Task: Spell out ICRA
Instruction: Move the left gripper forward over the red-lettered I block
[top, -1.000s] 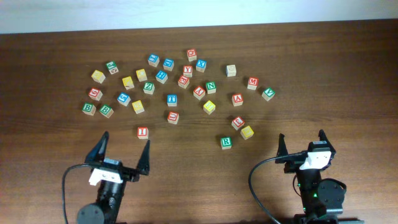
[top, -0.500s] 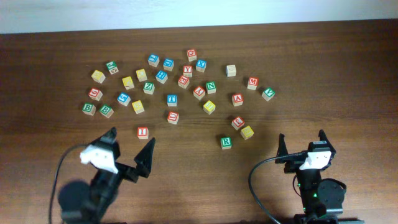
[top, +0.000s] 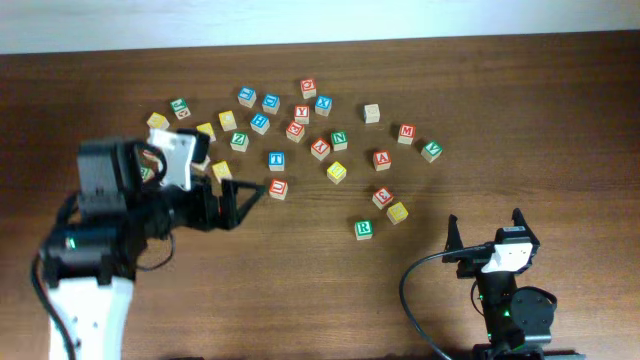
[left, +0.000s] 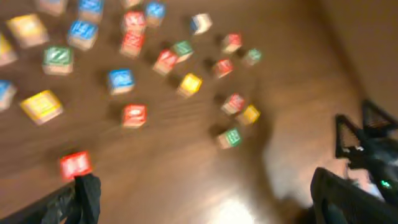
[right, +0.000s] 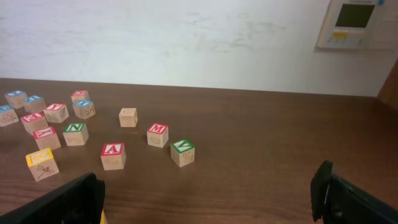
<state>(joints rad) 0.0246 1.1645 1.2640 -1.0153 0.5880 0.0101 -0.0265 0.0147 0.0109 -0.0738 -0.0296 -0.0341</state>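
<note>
Blocks (top: 276, 160), over twenty visible, lie scattered; left jaws open, right jaws open

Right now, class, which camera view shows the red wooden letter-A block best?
The right wrist view: the red wooden letter-A block sits close and sharp, its A readable. Overhead shows it small among neighbours. The left wrist view is too motion-blurred to read any letter.

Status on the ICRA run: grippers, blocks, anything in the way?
Left gripper open, empty, high above the blocks. Right gripper open, empty, parked. Blocks scattered, nothing spelled. No obstruction seen.
</note>
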